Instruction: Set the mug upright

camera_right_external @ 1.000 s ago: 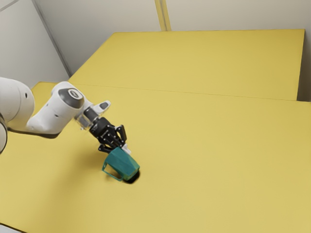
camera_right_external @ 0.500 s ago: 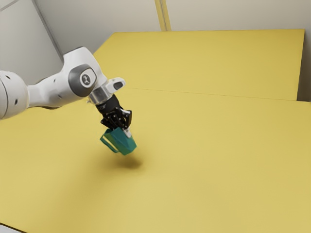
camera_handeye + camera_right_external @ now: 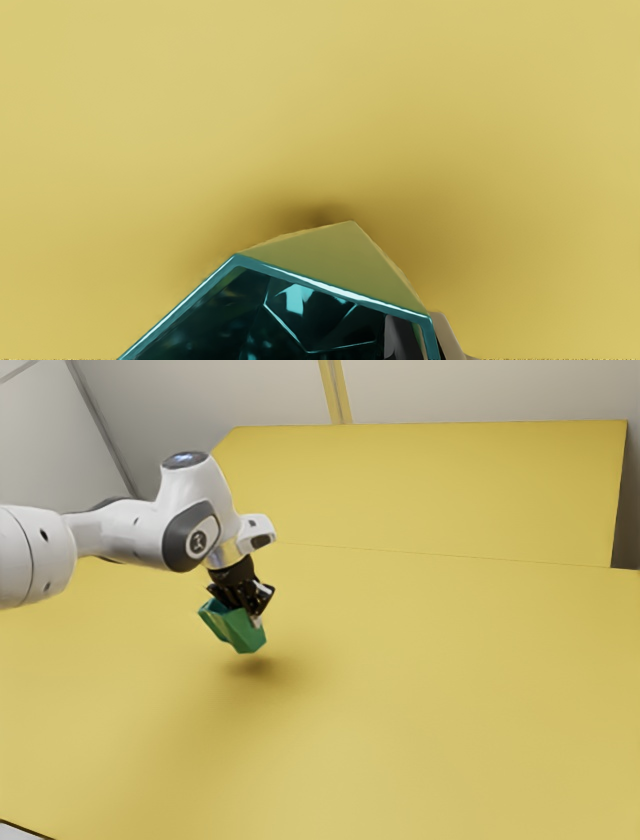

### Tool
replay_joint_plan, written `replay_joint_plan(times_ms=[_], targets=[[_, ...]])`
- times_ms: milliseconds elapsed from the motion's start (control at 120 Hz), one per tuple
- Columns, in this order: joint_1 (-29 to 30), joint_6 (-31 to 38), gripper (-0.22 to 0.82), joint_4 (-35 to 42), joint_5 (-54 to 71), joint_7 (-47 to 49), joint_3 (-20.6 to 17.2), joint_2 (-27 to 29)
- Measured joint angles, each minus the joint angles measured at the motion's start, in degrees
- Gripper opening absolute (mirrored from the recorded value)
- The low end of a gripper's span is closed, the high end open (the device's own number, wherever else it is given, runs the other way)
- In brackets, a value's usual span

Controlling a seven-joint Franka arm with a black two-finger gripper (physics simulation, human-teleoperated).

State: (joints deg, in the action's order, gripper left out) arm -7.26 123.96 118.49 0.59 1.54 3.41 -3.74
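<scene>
The teal-green mug [image 3: 238,632] hangs above the yellow table [image 3: 420,690], its mouth upward toward the hand and its body somewhat tilted. My gripper [image 3: 256,614] holds it from above by the side wall toward the exterior view's right. In the wrist view the mug [image 3: 330,270] shows its open rim and dark inside. There the gripper [image 3: 424,334] has one finger inside the mug and the other outside, pinching the wall between them. The mug's handle is hard to make out.
A shadow lies on the table below the mug. Another yellow surface [image 3: 420,480] stretches behind the near one, with a pale wall [image 3: 480,390] beyond it. The table's front edge is at the exterior view's lower left.
The mug, first low at the table and lying well over, has been lifted in my gripper and turned closer to upright. The hand has swung to point more steeply down.
</scene>
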Motion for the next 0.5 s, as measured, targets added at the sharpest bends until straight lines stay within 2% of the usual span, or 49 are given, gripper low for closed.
replay_joint_plan(times_ms=[500], targets=[[0.62,2.17,-0.18,9.53,4.56,10.27,-1.45,5.72]])
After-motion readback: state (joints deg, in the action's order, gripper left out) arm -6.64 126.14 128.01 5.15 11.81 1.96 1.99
